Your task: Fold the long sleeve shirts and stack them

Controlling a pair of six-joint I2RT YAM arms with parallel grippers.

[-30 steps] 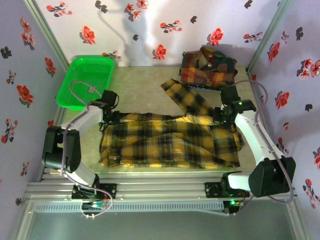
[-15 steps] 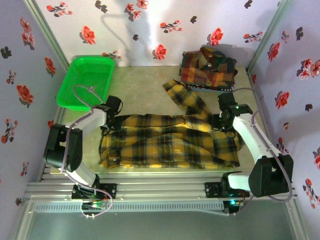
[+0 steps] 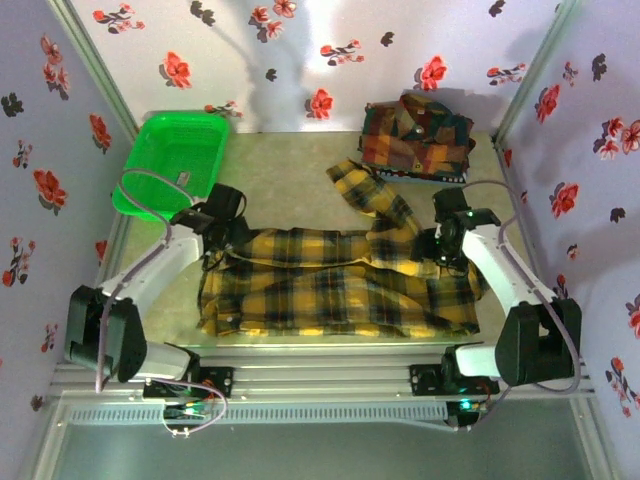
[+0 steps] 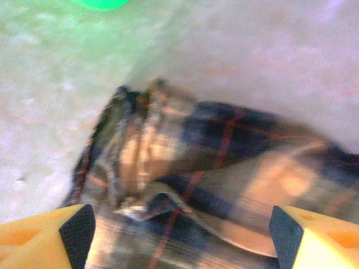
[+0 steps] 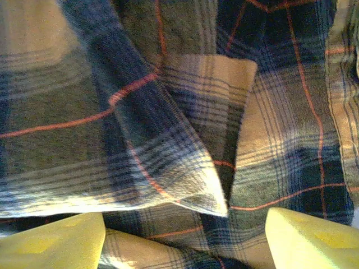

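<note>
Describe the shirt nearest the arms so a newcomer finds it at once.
On the pale table, look along its near edge. A mustard-yellow and black plaid flannel shirt lies spread out there; the red, orange and green plaid shirts at the far right lie bunched.

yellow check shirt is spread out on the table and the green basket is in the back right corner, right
No: the top view shows the green basket in the back left corner. The back right corner holds a darker bundle of shirts. The yellow check shirt is spread out on the table.
</note>
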